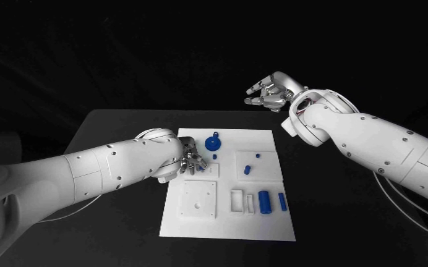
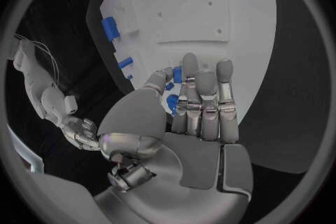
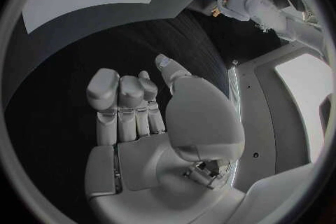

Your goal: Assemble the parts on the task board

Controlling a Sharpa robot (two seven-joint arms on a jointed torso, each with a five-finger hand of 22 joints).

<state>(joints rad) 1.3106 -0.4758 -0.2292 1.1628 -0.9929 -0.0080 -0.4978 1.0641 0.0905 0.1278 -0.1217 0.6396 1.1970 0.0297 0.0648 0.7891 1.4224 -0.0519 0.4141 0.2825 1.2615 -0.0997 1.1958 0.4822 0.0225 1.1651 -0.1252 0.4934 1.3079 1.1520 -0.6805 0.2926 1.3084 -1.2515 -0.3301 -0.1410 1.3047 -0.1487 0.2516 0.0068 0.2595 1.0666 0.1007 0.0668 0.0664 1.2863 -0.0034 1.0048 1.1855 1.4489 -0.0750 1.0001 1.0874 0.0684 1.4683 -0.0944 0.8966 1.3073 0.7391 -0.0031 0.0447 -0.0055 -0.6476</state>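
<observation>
The white task board (image 1: 227, 220) lies in the middle of the black table. My left hand (image 1: 189, 159) hovers low over the board's left side, next to a small square fixture (image 1: 210, 169). Between its thumb and fingers (image 2: 203, 95) sits a small blue part (image 2: 176, 75), largely hidden. A round blue part (image 1: 213, 143) stands just beyond that hand. Two small blue pieces (image 1: 248, 170) sit on a raised square, and two blue cylinders (image 1: 266, 201) lie near the board's right edge. My right hand (image 1: 272, 92) hangs raised beyond the board's far edge, fingers apart, holding nothing.
A white square plate (image 1: 200, 199) with holes and a white slotted block (image 1: 237, 200) sit on the board's near half. Bare black table (image 1: 116, 128) surrounds the board. My right forearm (image 1: 357, 137) crosses above the table's right side.
</observation>
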